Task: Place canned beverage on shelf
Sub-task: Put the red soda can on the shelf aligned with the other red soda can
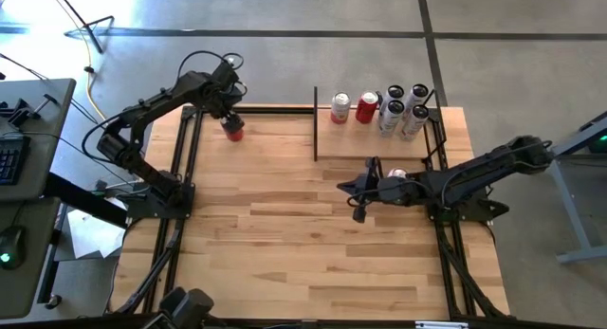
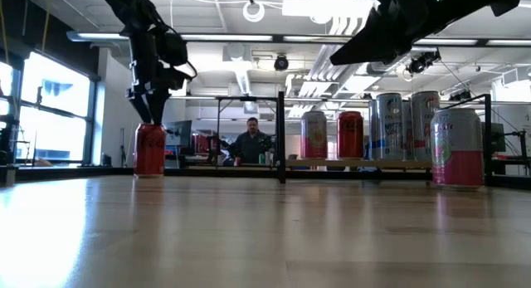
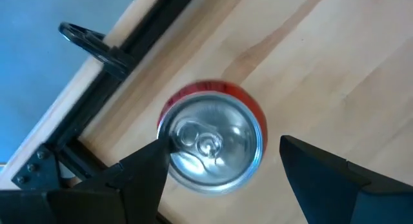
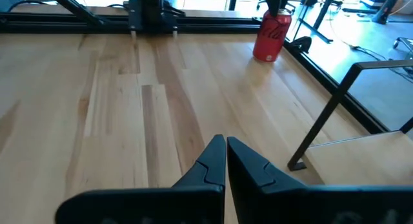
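Note:
A red can [image 1: 233,131] stands upright on the tabletop near the far left, left of the shelf; it also shows in the low view [image 2: 150,149]. My left gripper [image 1: 230,114] is open right above it, pointing down, with a finger on either side of the can's top [image 3: 210,143]. The shelf [image 1: 379,144], a low light-wood plank with a black upright plate [image 1: 316,122] at its left end, lies at the far right and bears several cans [image 1: 367,107]. My right gripper [image 1: 346,186] is shut and empty, pointing left above the table in front of the shelf. My left gripper comes at the red can from above, pointing down, with one finger [image 3: 145,169] at the top rim [image 3: 169,141] and the other finger [image 3: 316,166] standing clear of the can. I cannot tell whether the nearer finger touches the rim. The can stands upright on the table.
A pink-and-white can [image 1: 396,174] stands on the table just in front of the shelf, beside my right arm, and it also shows in the low view [image 2: 456,147]. Black frame rails [image 1: 185,158] run along the table's left and right sides. A person [image 2: 251,145] sits in the room beyond.

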`<move>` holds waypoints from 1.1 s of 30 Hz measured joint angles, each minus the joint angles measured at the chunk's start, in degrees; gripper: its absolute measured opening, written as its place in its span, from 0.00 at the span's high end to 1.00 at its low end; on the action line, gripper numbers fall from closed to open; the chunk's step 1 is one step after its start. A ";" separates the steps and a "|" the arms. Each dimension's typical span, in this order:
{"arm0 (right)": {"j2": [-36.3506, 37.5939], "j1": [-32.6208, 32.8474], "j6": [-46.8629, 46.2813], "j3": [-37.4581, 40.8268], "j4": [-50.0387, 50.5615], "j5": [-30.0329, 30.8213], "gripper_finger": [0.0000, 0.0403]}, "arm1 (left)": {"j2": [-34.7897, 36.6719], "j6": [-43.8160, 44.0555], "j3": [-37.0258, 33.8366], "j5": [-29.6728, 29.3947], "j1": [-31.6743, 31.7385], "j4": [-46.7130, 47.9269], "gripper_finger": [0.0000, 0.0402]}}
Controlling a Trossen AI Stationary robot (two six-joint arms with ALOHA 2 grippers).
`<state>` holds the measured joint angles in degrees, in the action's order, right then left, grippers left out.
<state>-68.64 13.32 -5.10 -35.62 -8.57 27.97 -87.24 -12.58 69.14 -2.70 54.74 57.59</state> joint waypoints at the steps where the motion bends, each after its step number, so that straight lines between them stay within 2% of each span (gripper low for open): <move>1: 0.00 0.00 0.00 0.00 0.02 0.02 1.00 | 0.00 0.00 -0.02 -0.12 0.00 -0.61 0.29; 7: 0.00 -0.02 0.57 0.00 0.02 0.02 1.00 | 0.00 -0.13 -0.02 -0.34 -0.31 -0.95 0.29; 11: 0.00 -0.02 0.63 0.00 0.04 0.02 1.00 | 0.44 -0.80 0.00 -3.32 -1.22 -0.82 0.29; 21: 0.00 -0.02 0.63 0.00 0.08 -0.02 1.00 | 1.33 -1.03 0.07 -5.40 -1.32 -0.90 0.29; 33: 0.00 -0.02 1.14 0.00 0.08 -0.07 1.00 | 1.31 -0.46 0.07 -0.67 1.29 -1.84 0.29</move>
<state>-68.64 13.30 -3.96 -35.62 -8.49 27.90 -85.93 -13.04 69.21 -3.37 56.03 55.75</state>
